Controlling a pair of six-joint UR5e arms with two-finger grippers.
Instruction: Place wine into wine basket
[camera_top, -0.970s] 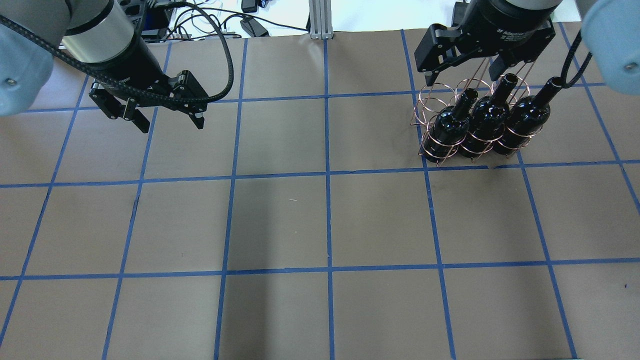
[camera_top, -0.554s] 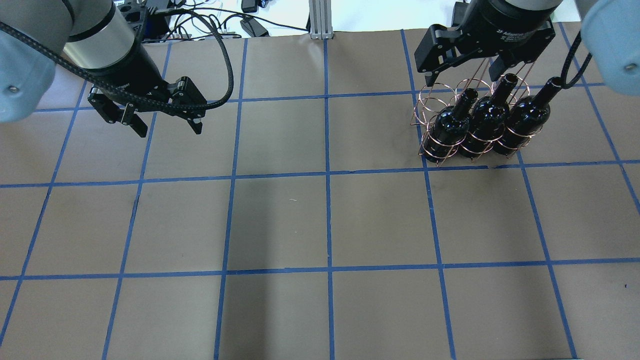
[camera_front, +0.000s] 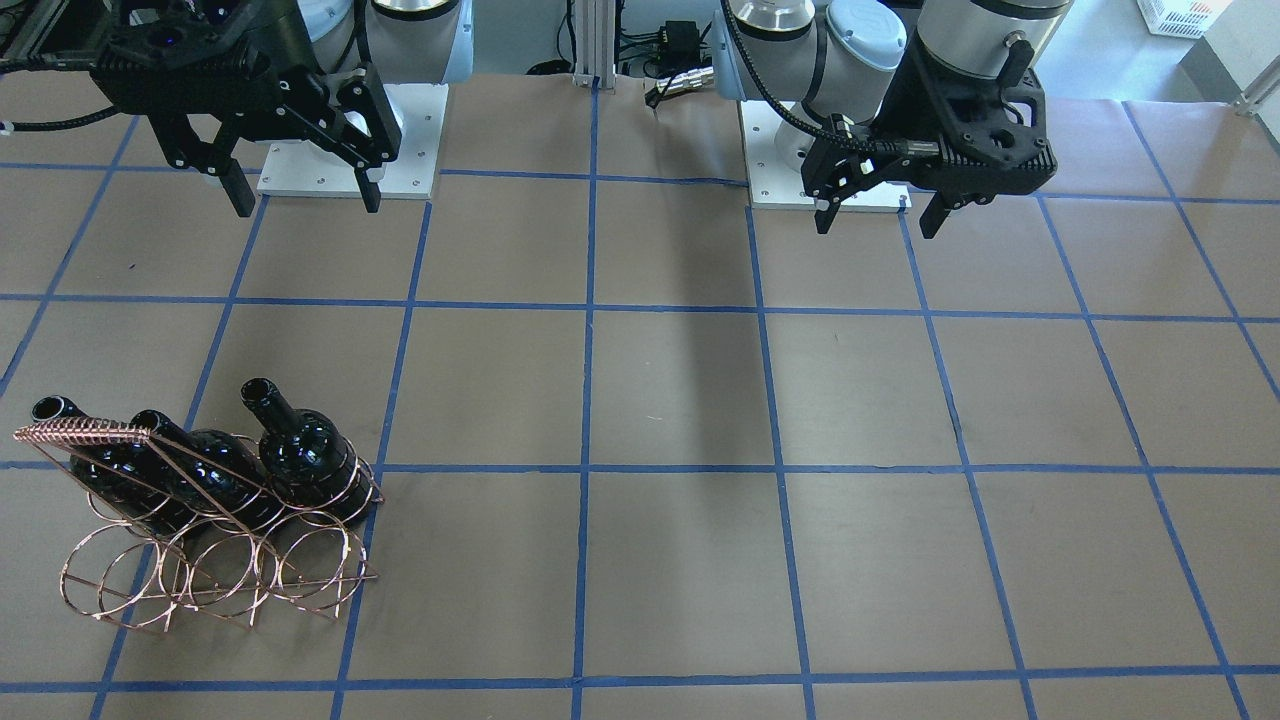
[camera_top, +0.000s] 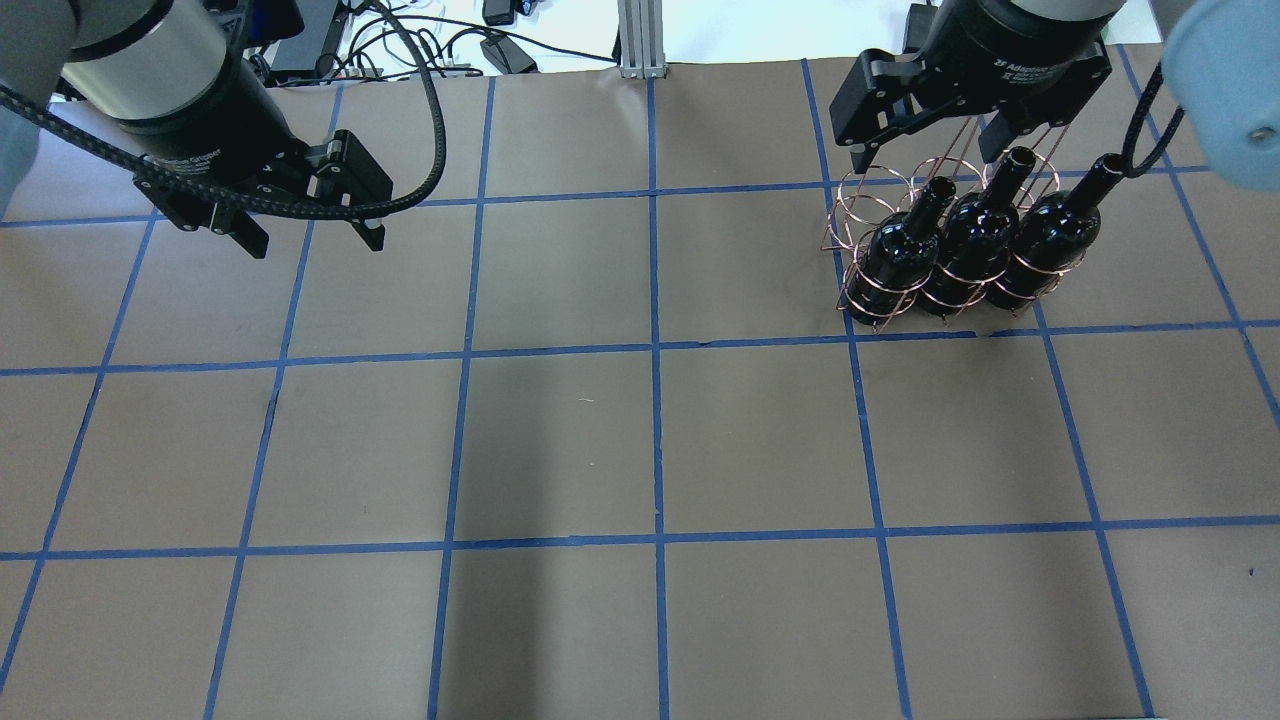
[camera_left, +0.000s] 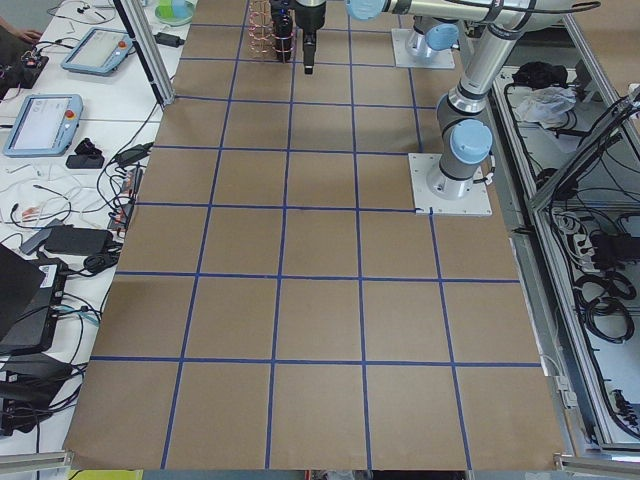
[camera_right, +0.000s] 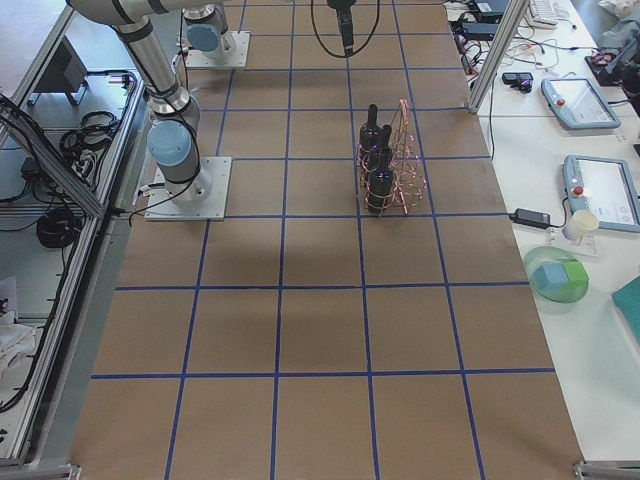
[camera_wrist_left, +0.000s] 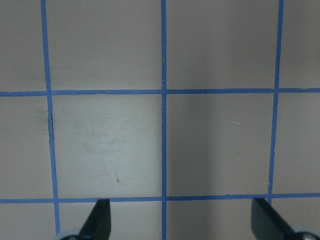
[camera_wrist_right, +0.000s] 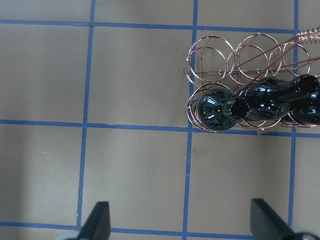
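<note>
The copper wire wine basket (camera_top: 868, 196) stands at the table's far right; it also shows in the front view (camera_front: 200, 585) and the right wrist view (camera_wrist_right: 220, 57). Three black wine bottles (camera_top: 900, 255) (camera_top: 975, 240) (camera_top: 1050, 240) stand side by side in its rings on the robot's side, also seen from the front (camera_front: 305, 455). The outer row of rings is empty. My right gripper (camera_top: 925, 150) (camera_front: 308, 203) is open and empty, raised clear of the basket. My left gripper (camera_top: 315, 243) (camera_front: 876, 226) is open and empty over bare table at the left.
The brown table (camera_top: 650, 450) has a blue tape grid. Cables and boxes (camera_top: 500, 45) lie past its far edge. The arm bases (camera_front: 350, 150) stand on the robot's side. Side tables hold tablets and a green bowl (camera_right: 558, 275).
My left gripper has moved a little to the left, still open. The right gripper, basket and bottles have not moved.
</note>
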